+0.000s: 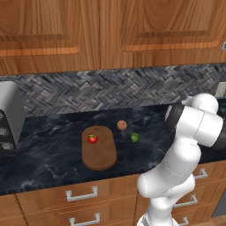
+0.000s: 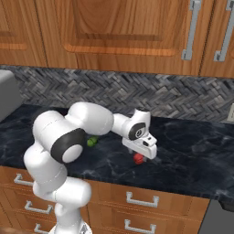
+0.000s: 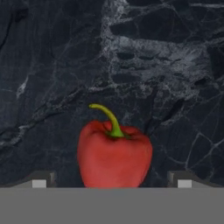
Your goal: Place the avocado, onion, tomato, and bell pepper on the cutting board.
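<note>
on the dark counter (image 3: pixel 52 65), the bell pepper (image 3: pixel 114 155) sits between the fingertips (image 3: pixel 39 181) of the gripper (image 3: pixel 111 183), which are spread wide and hold nothing. the tomato (image 1: pixel 92 138) already rests on the cutting board (image 1: pixel 99 154); the onion (image 1: pixel 122 125) and avocado (image 1: pixel 134 137) lie just beside it. the risk is the glossy, rounded pepper rolling or squirting sideways if the jaws close off-centre.
</note>
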Motion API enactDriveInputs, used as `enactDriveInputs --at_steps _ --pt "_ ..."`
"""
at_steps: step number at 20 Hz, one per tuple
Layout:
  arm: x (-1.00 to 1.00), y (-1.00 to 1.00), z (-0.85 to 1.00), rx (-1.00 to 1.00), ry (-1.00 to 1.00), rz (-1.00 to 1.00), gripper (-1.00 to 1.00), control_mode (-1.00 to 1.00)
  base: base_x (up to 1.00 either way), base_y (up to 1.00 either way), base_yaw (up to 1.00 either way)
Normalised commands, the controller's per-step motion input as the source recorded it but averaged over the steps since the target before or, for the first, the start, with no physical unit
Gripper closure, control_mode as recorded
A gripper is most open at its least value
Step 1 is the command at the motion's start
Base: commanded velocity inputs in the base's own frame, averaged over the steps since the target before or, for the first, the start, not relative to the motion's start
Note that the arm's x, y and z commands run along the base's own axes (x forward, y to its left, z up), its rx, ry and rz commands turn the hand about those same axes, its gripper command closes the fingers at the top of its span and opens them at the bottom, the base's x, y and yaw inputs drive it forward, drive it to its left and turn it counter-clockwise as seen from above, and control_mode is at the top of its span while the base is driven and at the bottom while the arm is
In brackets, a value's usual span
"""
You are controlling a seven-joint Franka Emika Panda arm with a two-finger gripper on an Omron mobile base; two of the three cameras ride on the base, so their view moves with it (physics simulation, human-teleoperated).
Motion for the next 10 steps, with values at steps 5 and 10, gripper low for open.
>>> enactDriveInputs --at_steps 5,10 --pt "0.00 -0.02 -0.08 0.00 0.05 -0.01 -1.00 -1.00 0.00 0.00 0.00" --pt "0.00 0.00 -0.07 0.00 0.04 -0.01 -1.00 -1.00 0.00 0.00 0.00"
